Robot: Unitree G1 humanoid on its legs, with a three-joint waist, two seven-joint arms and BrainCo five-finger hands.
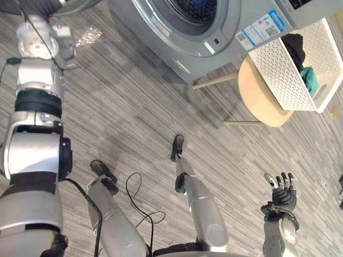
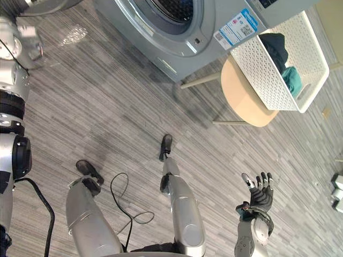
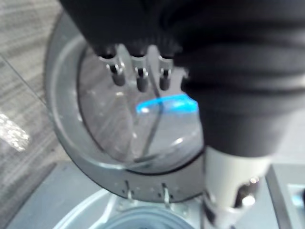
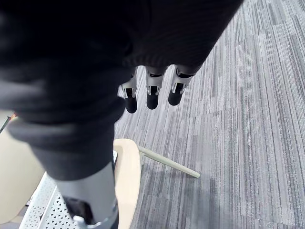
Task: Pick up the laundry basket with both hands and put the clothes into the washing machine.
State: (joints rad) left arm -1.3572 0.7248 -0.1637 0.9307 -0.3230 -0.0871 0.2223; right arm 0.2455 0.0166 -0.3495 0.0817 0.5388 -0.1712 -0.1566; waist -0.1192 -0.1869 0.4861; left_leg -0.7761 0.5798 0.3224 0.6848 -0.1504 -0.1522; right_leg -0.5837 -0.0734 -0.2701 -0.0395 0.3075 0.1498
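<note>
Your right hand point(image 1: 281, 191) is held low, fingers straight and spread, holding nothing, over the grey striped floor point(image 1: 134, 101). Your left hand point(image 3: 141, 80) also has its fingers straight, close before the round glass door point(image 3: 114, 133) of the washing machine point(image 1: 214, 27); whether they touch it, you cannot tell. The white laundry basket point(image 1: 281, 69) holds dark and teal clothes point(image 1: 296, 49). It sits on a round wooden stool point(image 1: 257, 99) well ahead of the right hand, just beside the machine.

Washing machine point(image 1: 214, 29) ahead of me, stool point(image 1: 257, 101) just right of it, laundry basket point(image 1: 284, 75) on the stool, clothes point(image 1: 293, 47) in the basket, my right hand point(image 1: 282, 197) nearer me, well apart from the basket.
</note>
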